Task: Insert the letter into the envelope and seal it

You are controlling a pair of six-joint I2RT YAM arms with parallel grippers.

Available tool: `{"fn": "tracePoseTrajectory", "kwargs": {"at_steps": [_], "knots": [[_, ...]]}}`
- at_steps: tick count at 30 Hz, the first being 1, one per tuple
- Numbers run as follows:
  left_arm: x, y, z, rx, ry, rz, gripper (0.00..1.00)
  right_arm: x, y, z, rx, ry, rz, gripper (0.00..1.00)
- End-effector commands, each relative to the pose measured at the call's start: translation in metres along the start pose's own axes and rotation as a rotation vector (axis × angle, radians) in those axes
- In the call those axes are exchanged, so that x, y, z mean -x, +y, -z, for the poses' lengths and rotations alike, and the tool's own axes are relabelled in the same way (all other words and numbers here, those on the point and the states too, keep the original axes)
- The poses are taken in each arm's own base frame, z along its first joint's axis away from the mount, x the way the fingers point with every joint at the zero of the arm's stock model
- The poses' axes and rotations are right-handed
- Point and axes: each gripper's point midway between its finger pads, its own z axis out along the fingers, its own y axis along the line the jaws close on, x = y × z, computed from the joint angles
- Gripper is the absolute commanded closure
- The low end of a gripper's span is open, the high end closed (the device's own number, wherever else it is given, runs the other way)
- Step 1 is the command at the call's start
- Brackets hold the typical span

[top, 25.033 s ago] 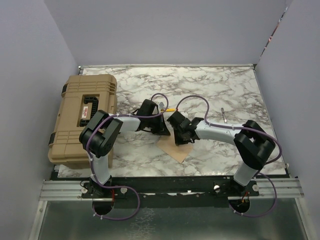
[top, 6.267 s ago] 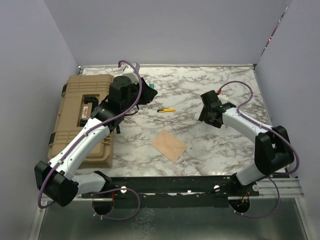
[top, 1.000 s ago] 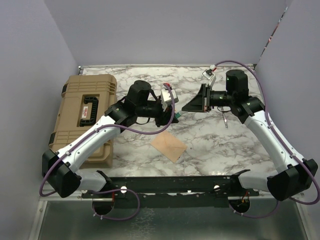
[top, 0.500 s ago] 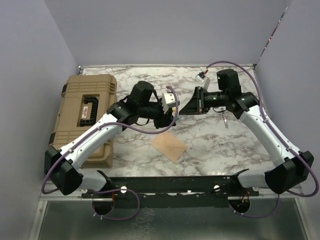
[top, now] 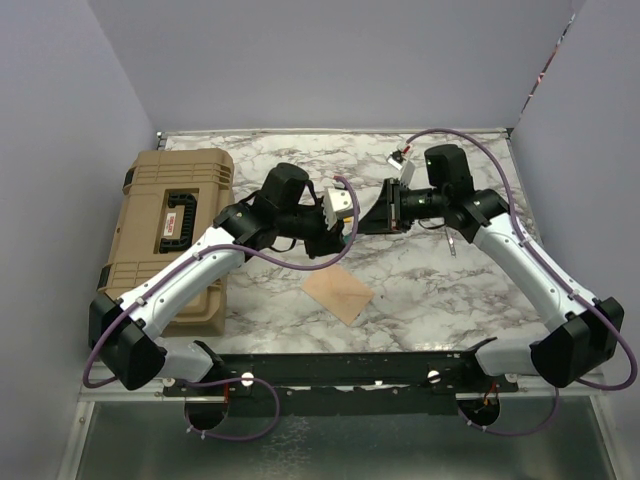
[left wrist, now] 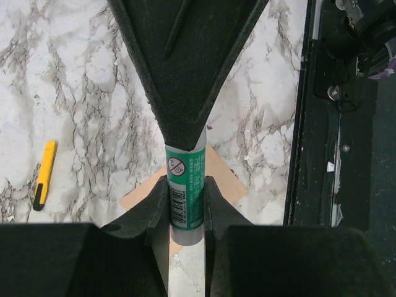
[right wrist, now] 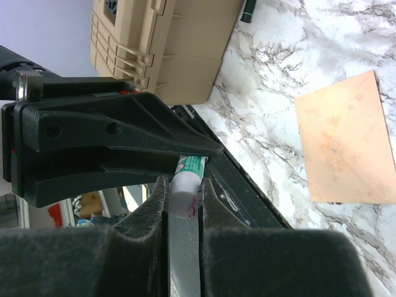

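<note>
Gripping 1 glue stick (left wrist: 184, 170) midair: L end effector (left wrist: 186, 207) & R end effector (right wrist: 183, 201) each clenched on an end. 1 envelope (top: 338, 296), 1 yellow tool (left wrist: 43, 174) on tabletop (top: 450, 290).

Centre of frame, envelope (top: 338, 296): matt tan kraft paper, smooth, faint pinkish mottling in the right wrist view. The desk (top: 440, 290): marble-pattern top, smooth, slight sheen. The glue stick (left wrist: 185, 185): smooth plastic tube, glossy green-and-white printed label. Both left tool (left wrist: 185, 192) and right tool (right wrist: 183, 185): matt black plastic, grainy surface. At left, case (top: 165, 235): tan hard plastic, matt, ribbed. The cutter (left wrist: 44, 175): smooth yellow plastic.
</note>
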Motion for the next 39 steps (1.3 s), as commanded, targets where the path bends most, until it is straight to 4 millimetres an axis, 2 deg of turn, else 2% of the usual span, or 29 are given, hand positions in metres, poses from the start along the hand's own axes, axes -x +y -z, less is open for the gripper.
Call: {"fn": "tracePoseTrajectory", "kwargs": {"at_steps": [1, 7, 15, 21, 24, 27, 32, 35, 39], "knots": [[0.110, -0.011, 0.020, -0.003, -0.345, -0.272, 1.00, -0.032, 0.009, -0.018, 0.050, 0.112, -0.091, 1.00], [0.128, -0.025, 0.023, -0.048, -0.398, -0.309, 1.00, -0.048, 0.014, -0.031, 0.070, 0.150, -0.121, 1.00], [0.163, -0.048, 0.030, -0.093, -0.502, -0.393, 1.00, -0.076, 0.018, -0.052, 0.041, 0.230, -0.164, 1.00], [0.186, -0.043, 0.043, -0.016, -0.594, -0.418, 1.00, -0.102, 0.012, -0.064, 0.018, 0.290, -0.206, 1.00], [0.186, -0.040, 0.043, 0.004, -0.602, -0.396, 1.00, -0.104, 0.013, -0.066, 0.018, 0.286, -0.213, 1.00], [0.164, -0.031, 0.036, 0.041, -0.548, -0.328, 1.00, -0.090, 0.014, -0.060, -0.031, 0.219, -0.192, 1.00], [0.095, -0.013, 0.027, 0.164, -0.419, -0.147, 1.00, -0.060, 0.006, -0.037, -0.160, 0.060, -0.150, 0.83], [0.059, -0.010, 0.025, 0.214, -0.368, -0.030, 1.00, -0.045, 0.001, -0.019, -0.238, -0.048, -0.140, 0.77], [0.024, -0.004, 0.019, 0.266, -0.328, 0.143, 1.00, -0.023, -0.005, 0.006, -0.348, -0.195, -0.126, 0.53]]}}
